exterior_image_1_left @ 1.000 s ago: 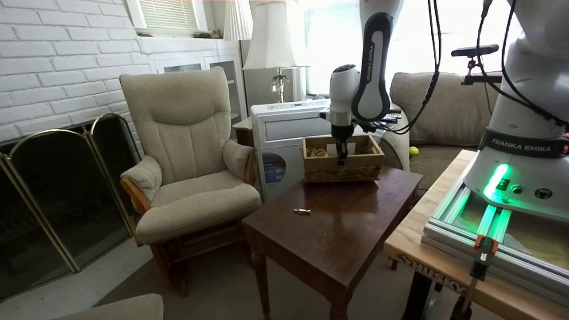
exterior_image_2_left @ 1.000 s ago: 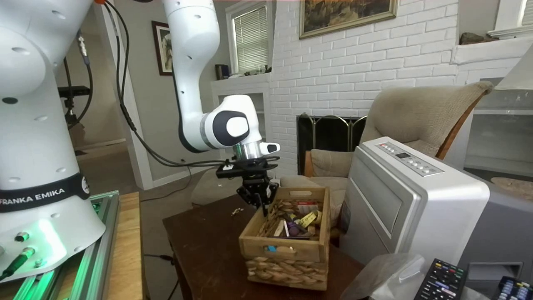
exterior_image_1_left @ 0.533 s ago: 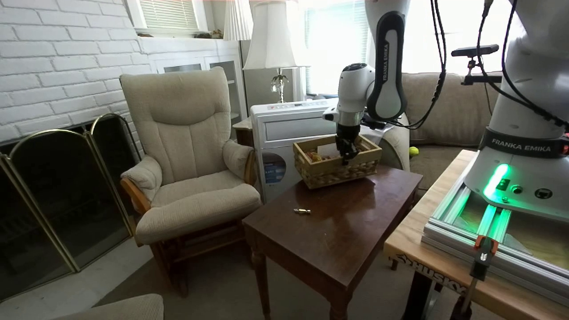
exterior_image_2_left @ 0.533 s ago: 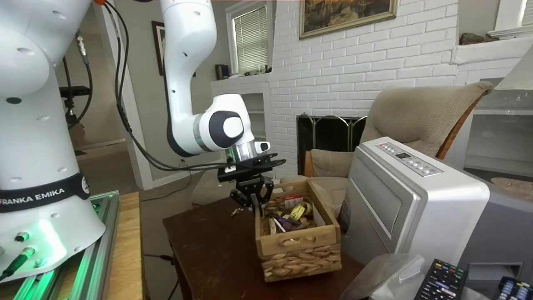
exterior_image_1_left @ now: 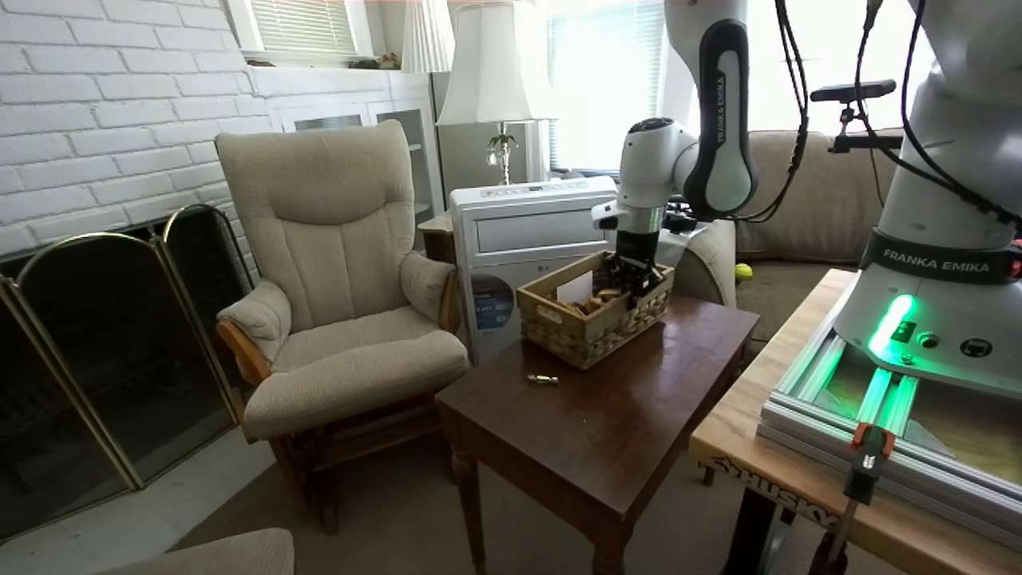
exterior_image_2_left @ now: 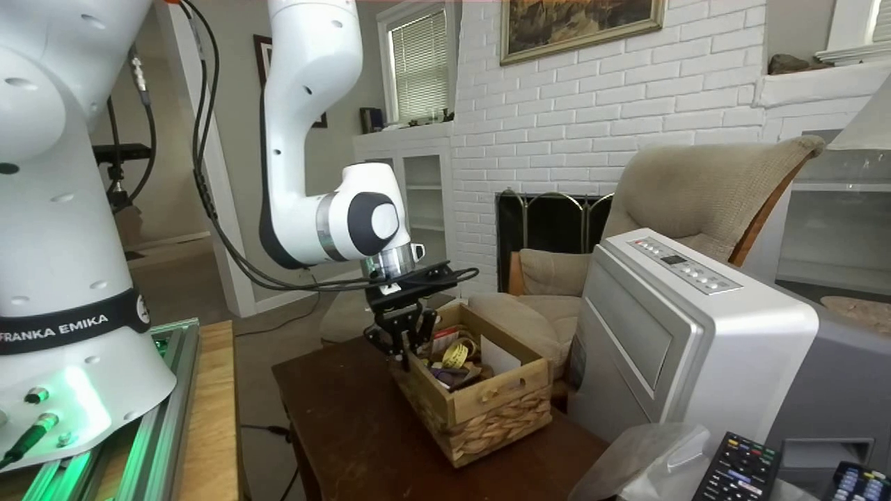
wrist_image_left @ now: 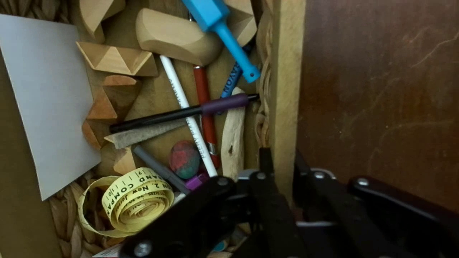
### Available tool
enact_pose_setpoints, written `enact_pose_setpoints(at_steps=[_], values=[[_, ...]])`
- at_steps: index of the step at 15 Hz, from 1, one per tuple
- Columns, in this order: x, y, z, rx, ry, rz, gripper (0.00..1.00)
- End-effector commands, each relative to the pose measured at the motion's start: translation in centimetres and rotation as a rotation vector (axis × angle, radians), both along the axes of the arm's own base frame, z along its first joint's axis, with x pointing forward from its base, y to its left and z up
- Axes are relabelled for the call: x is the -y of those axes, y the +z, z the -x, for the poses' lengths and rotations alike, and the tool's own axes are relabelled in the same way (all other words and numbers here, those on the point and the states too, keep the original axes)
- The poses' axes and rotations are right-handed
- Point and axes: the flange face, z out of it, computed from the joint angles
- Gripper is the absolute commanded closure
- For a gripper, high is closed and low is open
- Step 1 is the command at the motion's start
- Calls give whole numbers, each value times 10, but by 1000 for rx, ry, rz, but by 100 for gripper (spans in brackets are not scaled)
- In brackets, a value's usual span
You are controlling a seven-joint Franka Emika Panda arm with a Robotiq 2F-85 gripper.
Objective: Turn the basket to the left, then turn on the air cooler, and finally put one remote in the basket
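Clamping the basket (exterior_image_2_left: 477, 407) by its long wall

My gripper (wrist_image_left: 281, 156) straddles the rim in the wrist view: one finger inside, one outside, jaws closed on the wood. In an exterior view the basket sits on the table (exterior_image_2_left: 348, 417), long axis slanting upper left to lower right, a short end facing lower right. Next stands the air cooler (exterior_image_2_left: 738, 348), then a remote (exterior_image_2_left: 736, 470) and a second remote (exterior_image_2_left: 860, 481).
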Motion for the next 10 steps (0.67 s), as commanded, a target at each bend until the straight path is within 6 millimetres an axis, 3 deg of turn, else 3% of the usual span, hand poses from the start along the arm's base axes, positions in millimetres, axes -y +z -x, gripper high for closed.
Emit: enact_pose_setpoints(at_steps=[1,7,10], values=[[6,12,2,11,197,-6,96],[15,10,6,-1,346,1,96],[17,11,4,12,296,-9,96]])
